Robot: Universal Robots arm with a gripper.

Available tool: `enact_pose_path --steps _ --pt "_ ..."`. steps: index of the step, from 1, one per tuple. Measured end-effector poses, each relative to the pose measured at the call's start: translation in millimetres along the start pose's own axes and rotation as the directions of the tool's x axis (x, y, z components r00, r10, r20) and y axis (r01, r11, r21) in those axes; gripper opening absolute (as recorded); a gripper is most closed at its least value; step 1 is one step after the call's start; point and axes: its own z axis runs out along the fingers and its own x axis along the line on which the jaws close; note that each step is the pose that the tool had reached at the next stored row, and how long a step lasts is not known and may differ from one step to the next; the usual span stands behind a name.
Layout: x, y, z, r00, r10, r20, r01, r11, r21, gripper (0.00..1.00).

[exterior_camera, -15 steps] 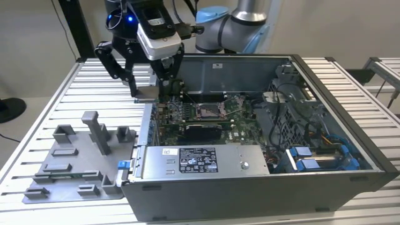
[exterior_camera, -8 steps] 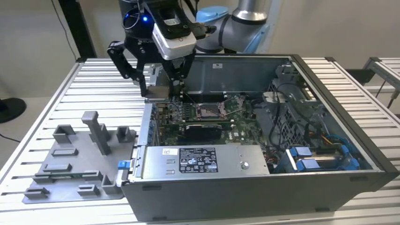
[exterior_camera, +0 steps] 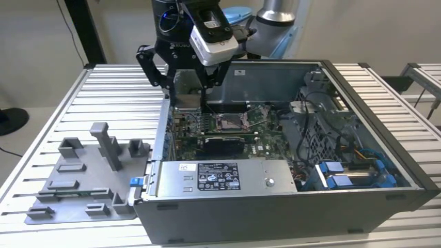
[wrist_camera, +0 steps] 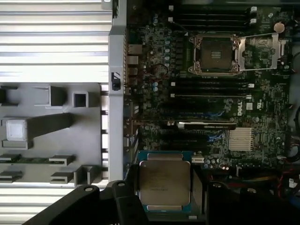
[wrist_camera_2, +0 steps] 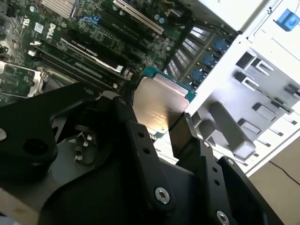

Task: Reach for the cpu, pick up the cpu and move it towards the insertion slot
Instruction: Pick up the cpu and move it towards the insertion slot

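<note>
Fingers (wrist_camera_2: pixel 154 126) closed on the cpu (wrist_camera_2: pixel 159 105), one black finger (wrist_camera_2: pixel 136 136) against each side edge, pale metal lid facing out between them with a green rim showing round it in both wrist views (wrist_camera: pixel 165 182). Held in the air, clear of the board beneath, flat side toward the motherboard (wrist_camera: pixel 206 117) in the first wrist view. Directly beyond the chip: dark expansion slots and a finned silver heatsink (wrist_camera: pixel 241 139). Farther past those, well apart from the fingers, the insertion slot (wrist_camera: pixel 216 54), a silver-framed square with a dark centre and its latch frame swung open to one side; long black memory slots (wrist_camera: pixel 213 86) flank it.

In the exterior view, fingers (exterior_camera: pixel 187 95) hanging just inside the open computer case (exterior_camera: pixel 289 206) near its wall on the exterior view's left, with the insertion slot (exterior_camera: pixel 230 122) a little lower and toward the exterior view's right. Outside that wall, grey plastic fixture (exterior_camera: pixel 82 181) with upright blocks and recesses lying on the ribbed metal desk (exterior_camera: pixel 117 98). Farthest out, inside the case, blue drive brackets (exterior_camera: pixel 344 175) and bundled cables.
</note>
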Motion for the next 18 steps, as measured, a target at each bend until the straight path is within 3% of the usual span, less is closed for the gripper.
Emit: enact_pose_path --steps 18 --pt "-50.3 0.9 -0.1 1.0000 0.000 0.0000 0.000 1.0000 0.0000 0.00"
